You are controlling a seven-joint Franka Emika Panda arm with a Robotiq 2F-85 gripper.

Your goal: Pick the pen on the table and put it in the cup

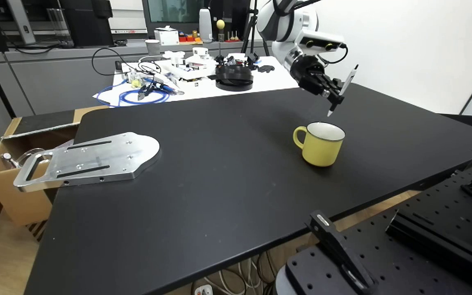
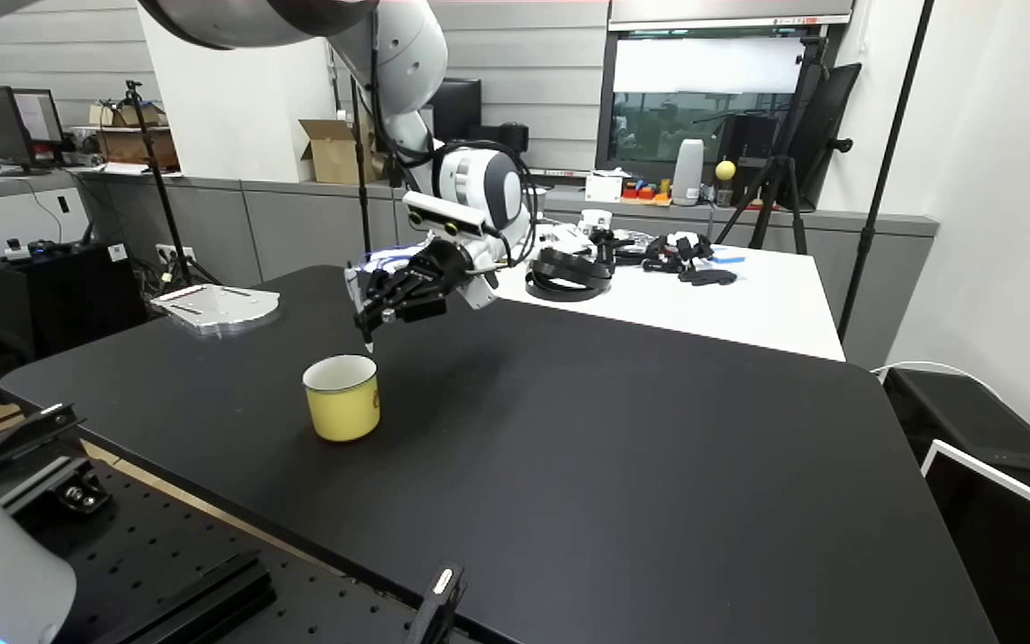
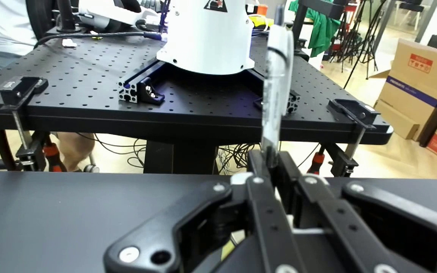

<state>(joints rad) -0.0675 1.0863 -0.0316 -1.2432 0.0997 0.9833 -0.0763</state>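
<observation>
One pen (image 1: 348,81) tip-down, long axis steeply aslant, in the end effector (image 3: 272,160).

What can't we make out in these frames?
Cup, wrist view: mostly hidden by the gripper.
Pen, wrist view: any markings blurred; lower part mostly behind the gripper.
Mark on the cup, in an exterior view: too small to read.
Cup's floor, both exterior views: hidden by its near wall.
Person, wrist view: cut off at left.
</observation>
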